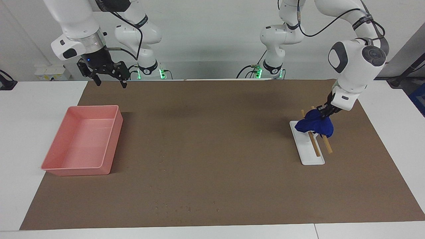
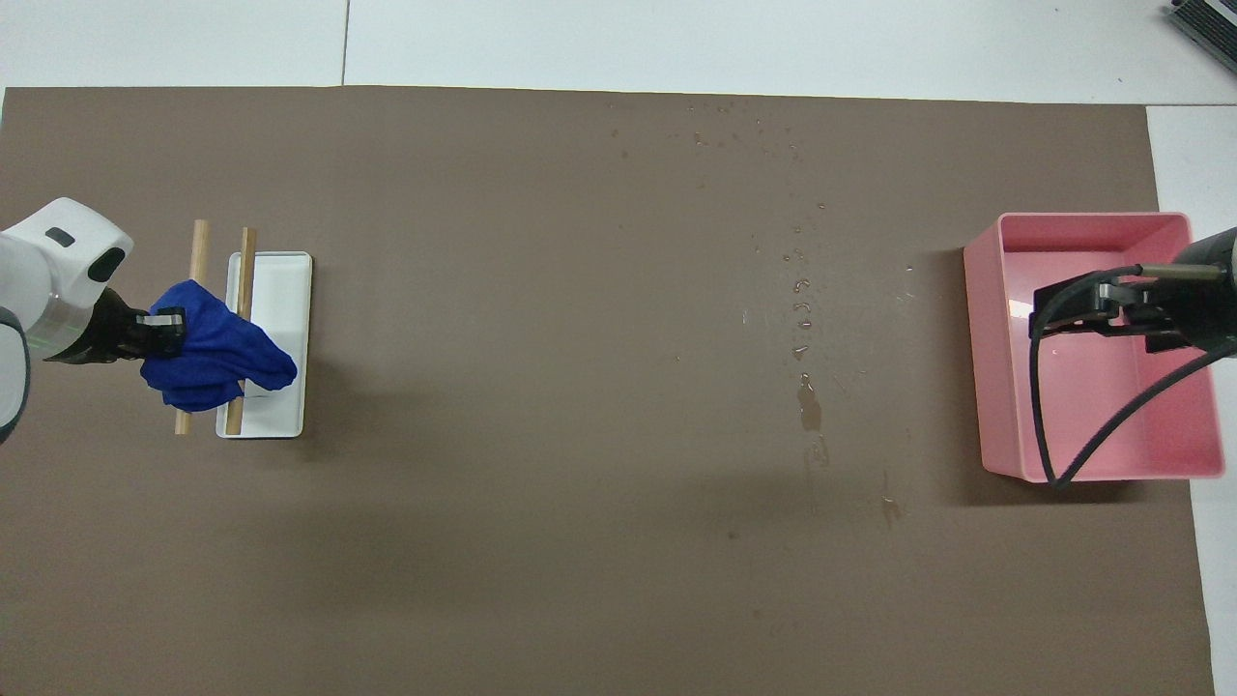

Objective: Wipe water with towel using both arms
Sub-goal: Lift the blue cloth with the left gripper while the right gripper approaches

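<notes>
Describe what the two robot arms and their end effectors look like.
Both arms are glossy white with rounded joints. The left arm has dark grey round caps on its joints and a black cable looping along it. The right arm has a silver ring at its wrist and black cables too. Each ends in a black two-finger end effector: left end effector, right end effector. Green lights glow at both bases.
</notes>
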